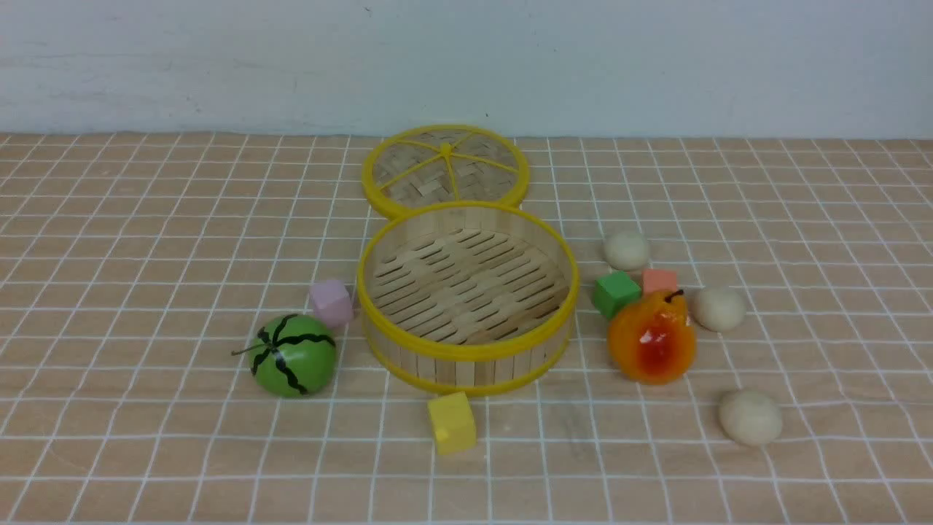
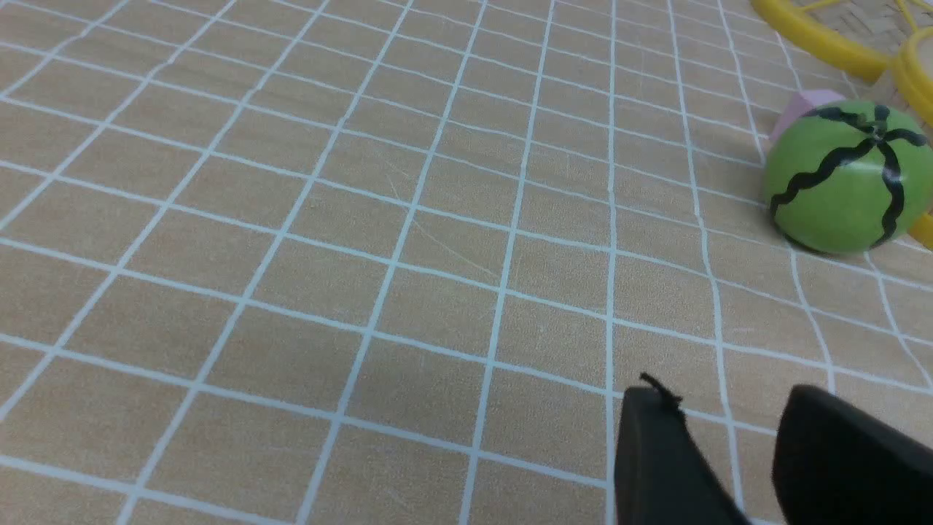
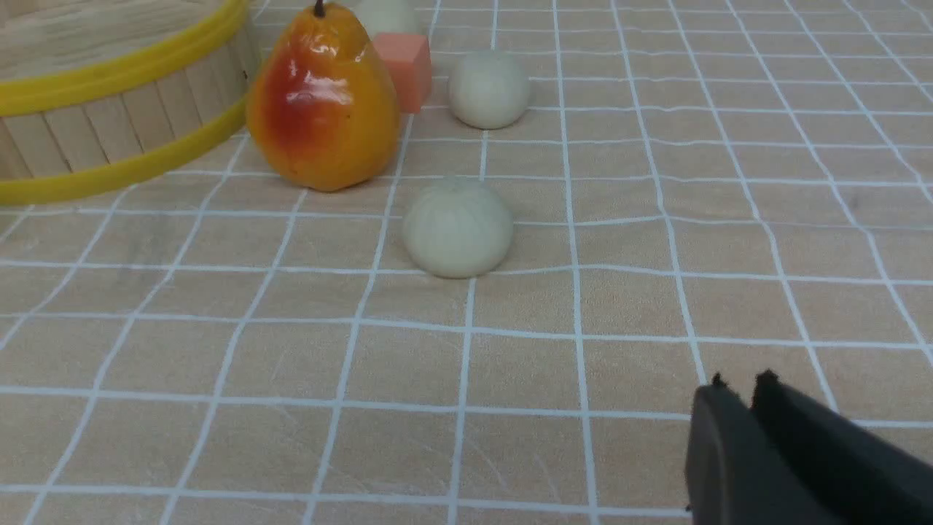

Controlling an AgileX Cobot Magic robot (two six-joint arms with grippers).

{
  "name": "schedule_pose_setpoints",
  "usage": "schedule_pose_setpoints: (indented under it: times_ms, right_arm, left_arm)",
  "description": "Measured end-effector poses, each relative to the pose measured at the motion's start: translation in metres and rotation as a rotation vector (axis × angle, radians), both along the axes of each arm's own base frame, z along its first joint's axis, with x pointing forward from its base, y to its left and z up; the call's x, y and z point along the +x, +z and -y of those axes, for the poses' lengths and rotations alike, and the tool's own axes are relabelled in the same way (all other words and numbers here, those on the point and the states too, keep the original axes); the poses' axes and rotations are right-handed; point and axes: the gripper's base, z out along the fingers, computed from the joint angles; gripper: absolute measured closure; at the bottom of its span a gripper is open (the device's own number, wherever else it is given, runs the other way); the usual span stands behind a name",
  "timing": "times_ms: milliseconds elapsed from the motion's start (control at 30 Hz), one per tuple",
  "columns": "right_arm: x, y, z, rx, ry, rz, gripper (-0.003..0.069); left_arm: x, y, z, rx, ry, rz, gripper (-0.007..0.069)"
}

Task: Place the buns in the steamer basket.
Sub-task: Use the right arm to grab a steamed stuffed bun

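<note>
The steamer basket point(image 1: 466, 350) stands empty mid-table, and its wall point(image 3: 109, 124) shows in the right wrist view. Three off-white buns lie to its right: one far point(image 1: 626, 250), one beside the pear point(image 1: 719, 308), one nearest the front point(image 1: 750, 416). The right wrist view shows the nearest bun point(image 3: 458, 227), a second point(image 3: 488, 89), and part of the third point(image 3: 384, 14). My right gripper point(image 3: 740, 386) is shut and empty, short of the nearest bun. My left gripper point(image 2: 718, 401) hangs open over bare cloth, empty. Neither arm appears in the front view.
The flat woven lid point(image 1: 444, 169) lies behind the basket. A glossy pear point(image 1: 651, 337), a green cube point(image 1: 616, 293) and an orange cube point(image 1: 660, 281) sit among the buns. A toy watermelon point(image 1: 293, 355) and a pink cube point(image 1: 331, 302) lie left; a yellow cube point(image 1: 451, 423) in front.
</note>
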Motion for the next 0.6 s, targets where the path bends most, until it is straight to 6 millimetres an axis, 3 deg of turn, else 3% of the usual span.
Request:
schedule_pose_setpoints:
  times_ms: [600]
  right_arm:
    - [0.0000,0.0000,0.0000,0.000,0.000,0.000,0.0581]
  left_arm:
    - [0.0000,0.0000,0.0000,0.000,0.000,0.000,0.0386]
